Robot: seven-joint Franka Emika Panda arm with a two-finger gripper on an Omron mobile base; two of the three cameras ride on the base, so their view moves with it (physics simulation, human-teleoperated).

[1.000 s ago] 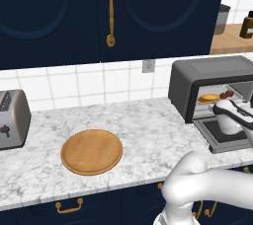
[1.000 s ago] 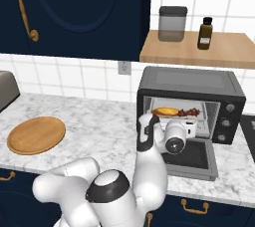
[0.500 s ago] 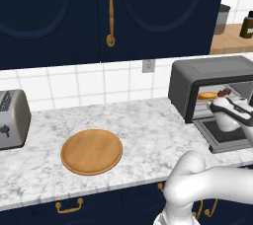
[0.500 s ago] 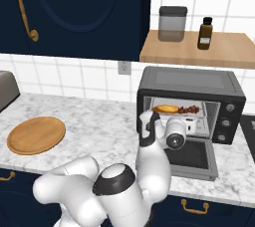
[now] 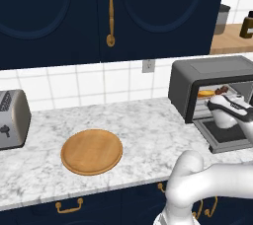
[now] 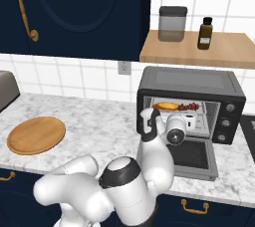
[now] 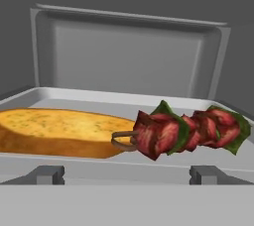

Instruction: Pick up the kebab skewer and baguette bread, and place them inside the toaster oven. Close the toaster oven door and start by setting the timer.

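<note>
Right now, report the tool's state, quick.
Tool: open, holding nothing; the kebab skewer and baguette bread lie on the tray inside the toaster oven.

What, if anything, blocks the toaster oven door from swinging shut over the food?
The arm itself: its gripper hangs over the lowered toaster oven door, before the baguette bread and kebab skewer inside the toaster oven.

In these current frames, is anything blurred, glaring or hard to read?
Hand view: sharp, evenly lit, no glare; baguette bread and kebab skewer read clearly. Left base view: toaster oven interior dim, food small. Right base view: the arm partly blocks the toaster oven door.
</note>
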